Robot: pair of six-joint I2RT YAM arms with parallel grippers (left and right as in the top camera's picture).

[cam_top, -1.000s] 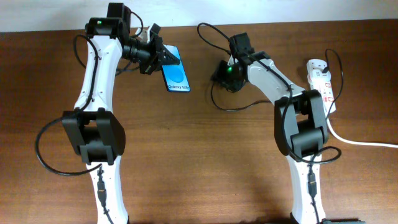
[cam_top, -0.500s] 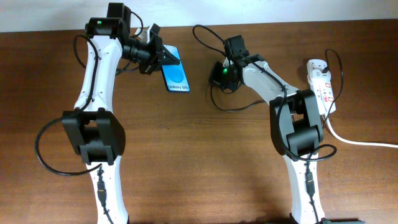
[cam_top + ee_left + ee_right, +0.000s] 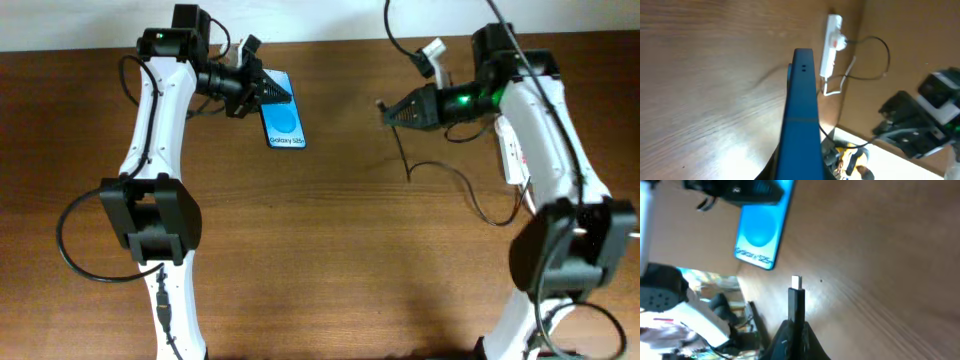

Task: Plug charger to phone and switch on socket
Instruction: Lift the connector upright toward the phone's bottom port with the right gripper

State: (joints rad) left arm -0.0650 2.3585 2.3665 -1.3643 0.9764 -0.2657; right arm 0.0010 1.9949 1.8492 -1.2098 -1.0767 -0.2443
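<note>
My left gripper point(image 3: 260, 92) is shut on the far end of the phone point(image 3: 283, 122), whose blue screen with dark text faces up. The left wrist view shows the phone edge-on point(image 3: 800, 110) between the jaws. My right gripper point(image 3: 388, 111) is shut on the charger connector point(image 3: 796, 300). It holds the connector above the table to the right of the phone, with its metal tip pointing mostly toward the table's back edge and a gap between it and the phone. The black charger cable point(image 3: 440, 168) trails back toward the socket point(image 3: 512, 160), which is mostly hidden under my right arm. The socket also shows in the left wrist view point(image 3: 830, 45).
The brown wooden table point(image 3: 340, 260) carries both arm bases at its front edge. The thick white cord point(image 3: 832, 89) leaves the socket. The table's back edge meets a pale wall.
My right arm has swung up and to the right, lifting the charger connector off the table; it now points mostly toward the table's back edge. The left gripper and the phone have not moved.
</note>
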